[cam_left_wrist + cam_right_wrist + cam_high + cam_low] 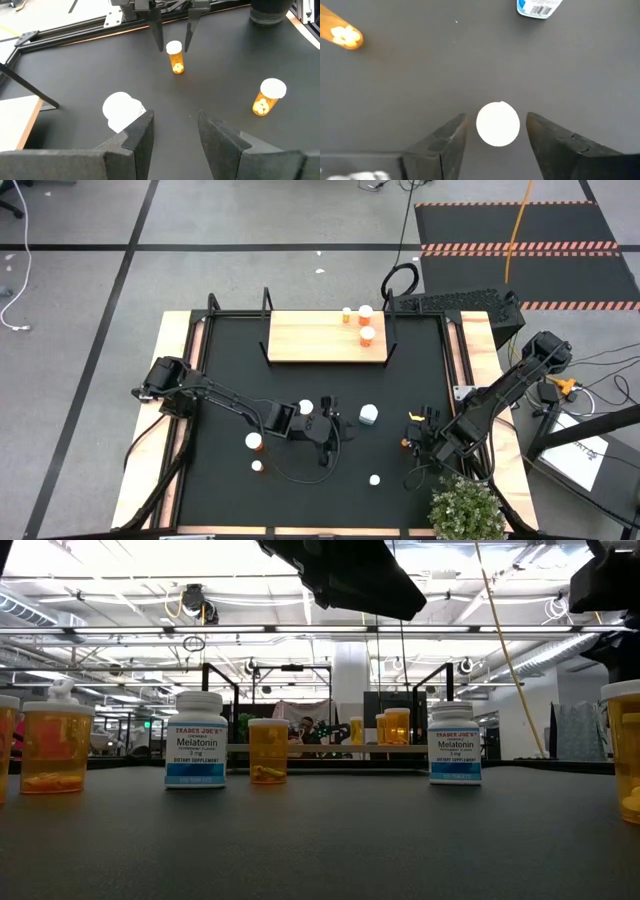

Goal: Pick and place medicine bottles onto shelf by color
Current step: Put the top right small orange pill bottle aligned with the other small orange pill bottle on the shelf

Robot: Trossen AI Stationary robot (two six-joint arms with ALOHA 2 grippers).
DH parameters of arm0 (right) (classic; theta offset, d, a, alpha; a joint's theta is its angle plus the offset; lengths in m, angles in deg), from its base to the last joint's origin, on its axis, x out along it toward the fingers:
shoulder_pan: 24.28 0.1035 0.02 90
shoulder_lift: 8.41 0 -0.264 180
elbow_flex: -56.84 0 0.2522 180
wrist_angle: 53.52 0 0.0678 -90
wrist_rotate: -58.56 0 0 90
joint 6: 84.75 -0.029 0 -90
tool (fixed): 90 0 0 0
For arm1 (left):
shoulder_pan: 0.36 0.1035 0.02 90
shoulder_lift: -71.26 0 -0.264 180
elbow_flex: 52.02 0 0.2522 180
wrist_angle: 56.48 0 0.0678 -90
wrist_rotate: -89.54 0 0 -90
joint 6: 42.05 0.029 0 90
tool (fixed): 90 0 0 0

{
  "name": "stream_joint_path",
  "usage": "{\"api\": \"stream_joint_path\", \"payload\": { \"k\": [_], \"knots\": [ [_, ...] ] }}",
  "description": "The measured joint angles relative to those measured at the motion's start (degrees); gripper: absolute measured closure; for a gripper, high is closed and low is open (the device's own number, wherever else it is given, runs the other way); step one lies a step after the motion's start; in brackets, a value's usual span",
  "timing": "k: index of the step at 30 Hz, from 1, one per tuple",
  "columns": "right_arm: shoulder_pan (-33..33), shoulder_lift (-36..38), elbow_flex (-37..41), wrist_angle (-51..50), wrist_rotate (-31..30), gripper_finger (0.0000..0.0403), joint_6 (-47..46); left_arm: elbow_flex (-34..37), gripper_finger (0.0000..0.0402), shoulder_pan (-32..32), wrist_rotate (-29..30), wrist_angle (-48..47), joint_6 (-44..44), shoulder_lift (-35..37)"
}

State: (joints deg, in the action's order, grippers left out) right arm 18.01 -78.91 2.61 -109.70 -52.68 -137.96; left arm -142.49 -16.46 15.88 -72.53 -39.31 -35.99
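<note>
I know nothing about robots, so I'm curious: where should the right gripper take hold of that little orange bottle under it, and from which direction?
From straight above. The orange bottle stands upright, white cap up, between the open fingers of the right gripper. Its round, narrow body probably suits fingers closing on opposite sides just under the cap.

Three bottles [360, 322] on the shelf [312, 338] — right end; others scattered on the table [400, 385].

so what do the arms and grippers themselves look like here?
Both arms are dark, slender and multi-jointed, with black cables trailing off the table edges. The left gripper has two broad matte-black fingers with angular, faceted inner faces. The right gripper has the same blocky black fingers. No markings visible.
</note>
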Motion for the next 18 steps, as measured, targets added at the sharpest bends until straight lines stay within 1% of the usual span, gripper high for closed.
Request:
{"api": "stream_joint_path", "payload": {
  "k": [4,12,15,18],
  "knots": [
    [0.0,0.0,0.0,-0.72,0.01,0.0226,-0.05,0.0,0.0247,0.0,0.0,0.0,0.0,0.0],
    [-0.09,0.0,0.0,0.36,-1.02,0.0278,-0.02,-0.02,0.0247,0.0,0.0,0.02,1.53,0.0],
    [-0.28,0.27,-0.02,1.54,-0.76,0.0289,0.06,-0.02,0.0247,0.27,0.0,0.48,3.87,0.0],
    [-1.62,1.38,-0.02,3.01,0.8,0.029,-0.05,-0.07,0.0247,1.18,0.0,1.45,6.44,0.0]
  ]
}}
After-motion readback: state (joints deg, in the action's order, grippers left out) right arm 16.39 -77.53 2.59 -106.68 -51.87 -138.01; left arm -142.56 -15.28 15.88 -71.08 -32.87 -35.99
